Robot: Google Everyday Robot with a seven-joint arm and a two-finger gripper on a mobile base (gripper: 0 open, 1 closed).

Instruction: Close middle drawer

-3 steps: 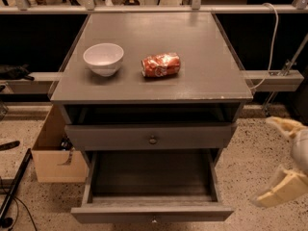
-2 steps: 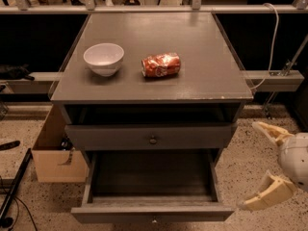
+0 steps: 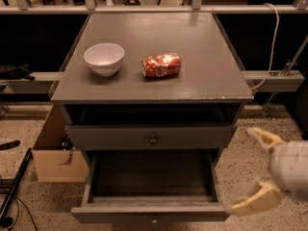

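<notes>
The middle drawer (image 3: pixel 151 179) is pulled far out of the dark-grey cabinet (image 3: pixel 154 88). It is empty, and its front with a small round knob (image 3: pixel 154 220) sits at the bottom edge of the view. Above it the uppermost drawer (image 3: pixel 120 137) stands slightly out. The lowest drawer is out of view. My gripper (image 3: pixel 241 171) is at the lower right, beside the open drawer's right front corner. It is open, with its cream fingers (image 3: pixel 262 138) spread wide and pointing left. The lower fingertip is close to the drawer front's right end.
A white bowl (image 3: pixel 104 57) and a crushed red can (image 3: pixel 161 64) lie on the cabinet top. An open cardboard box (image 3: pixel 53 160) stands on the speckled floor at the cabinet's left. A white cable (image 3: pixel 274 37) hangs at the right, and a rail runs behind.
My gripper has moved left, from the frame's right edge towards the open drawer's right front corner. The drawers, bowl and can have not moved.
</notes>
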